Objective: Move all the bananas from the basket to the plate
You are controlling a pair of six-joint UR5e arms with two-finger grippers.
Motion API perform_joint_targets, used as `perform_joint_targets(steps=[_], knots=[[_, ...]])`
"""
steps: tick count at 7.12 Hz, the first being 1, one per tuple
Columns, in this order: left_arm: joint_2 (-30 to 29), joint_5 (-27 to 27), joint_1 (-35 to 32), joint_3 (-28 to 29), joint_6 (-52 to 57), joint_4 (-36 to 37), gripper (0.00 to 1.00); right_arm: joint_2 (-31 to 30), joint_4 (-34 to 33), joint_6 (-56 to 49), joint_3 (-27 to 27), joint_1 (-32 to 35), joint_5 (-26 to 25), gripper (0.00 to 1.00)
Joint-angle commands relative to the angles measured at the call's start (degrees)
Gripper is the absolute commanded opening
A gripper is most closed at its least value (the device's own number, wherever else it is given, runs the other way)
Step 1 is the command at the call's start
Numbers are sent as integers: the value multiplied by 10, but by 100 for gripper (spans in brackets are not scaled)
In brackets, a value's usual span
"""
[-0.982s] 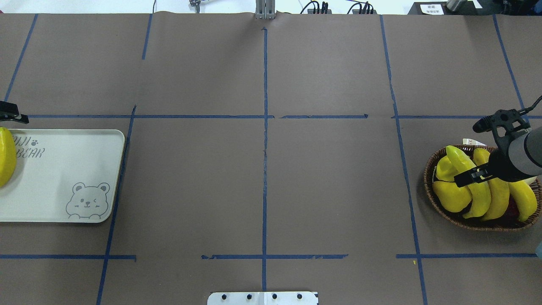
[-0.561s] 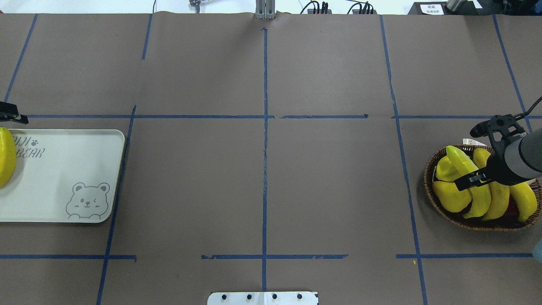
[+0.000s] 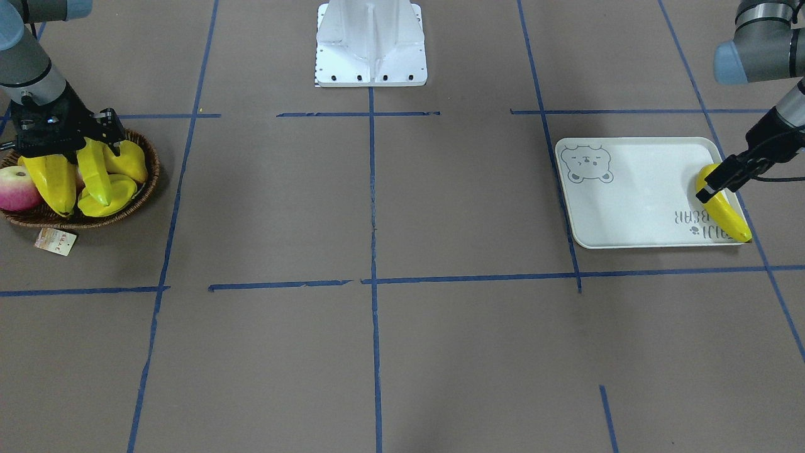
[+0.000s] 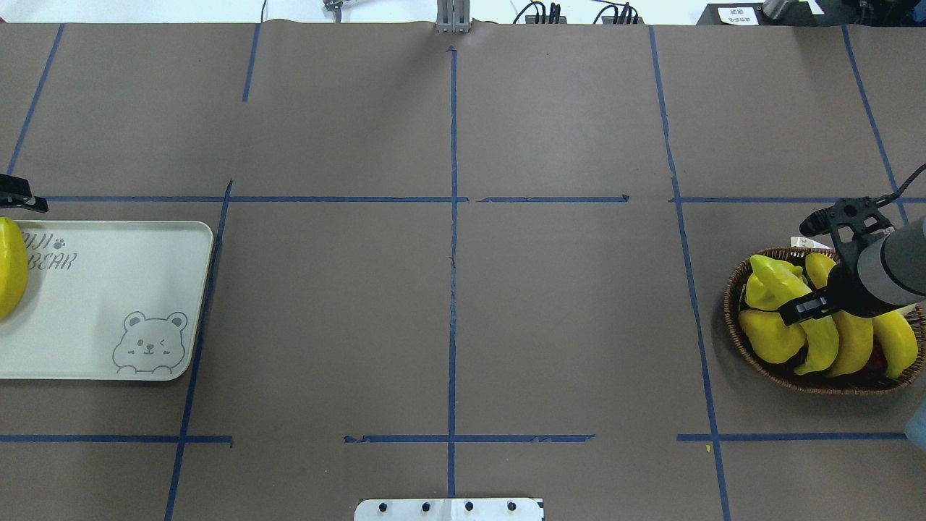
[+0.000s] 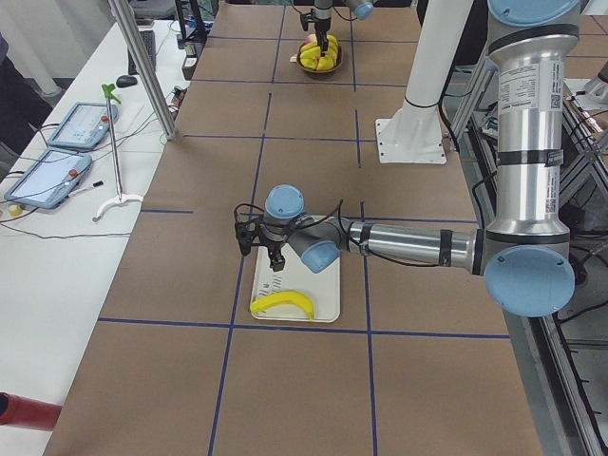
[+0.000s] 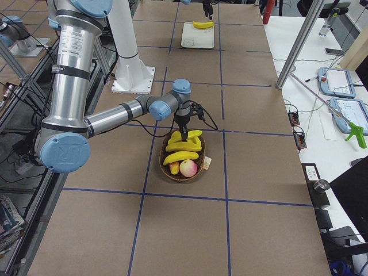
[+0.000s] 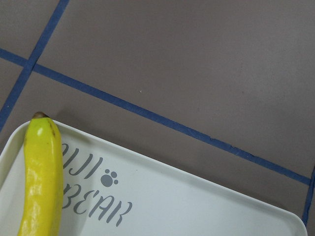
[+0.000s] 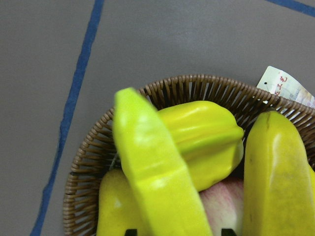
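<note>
Bearings are clock-face, read off the overhead view.

- The basket (image 4: 731, 318) sits at the 3 o'clock edge of the table (image 4: 564, 311). The plate (image 3: 629, 201) is at 9 o'clock, well apart.
- The right gripper (image 4: 792, 311) is down in the basket, closing on the raised banana (image 8: 157, 187). That banana's free end tilts up toward 10 o'clock, over the ridged yellow fruit (image 8: 206, 132).
- The second banana (image 4: 854, 340) lies just beside it on the 3 o'clock side, and the third banana (image 4: 895, 341) is next again.
- The pear (image 4: 770, 339) is at the basket's 8 o'clock, the apple (image 3: 19, 189) at its 3 o'clock rim, and the paper tag (image 3: 55, 241) at its 12 o'clock rim.
- The plated banana (image 3: 724, 211) lies flat along the plate's 9 o'clock short edge, beside the lettering.
- The left gripper (image 3: 717, 184) hangs above that end of the plate. It is spread wide open.
</note>
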Motion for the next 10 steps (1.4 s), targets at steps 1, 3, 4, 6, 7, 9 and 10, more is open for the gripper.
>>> perform_joint_targets(steps=[1,3,4,6,7,9,10], knots=[[0,0,0,1,0,0,100,0,0,2,0,1,0,20],[-1,0,0,1,0,0,100,-3,1,1,6,3,2,6],[-1,0,0,1,0,0,100,-4,0,1,17,4,7,3],[-3,0,4,-2,-1,-3,100,-4,-7,1,46,10,25,2],[-5,-1,4,-6,-2,-4,100,-3,-4,4,53,17,43,2],[-8,0,26,-29,-4,-8,100,0,6,58,75,22,57,4],[-7,-2,35,-53,-6,-18,100,-2,61,113,75,22,59,4]])
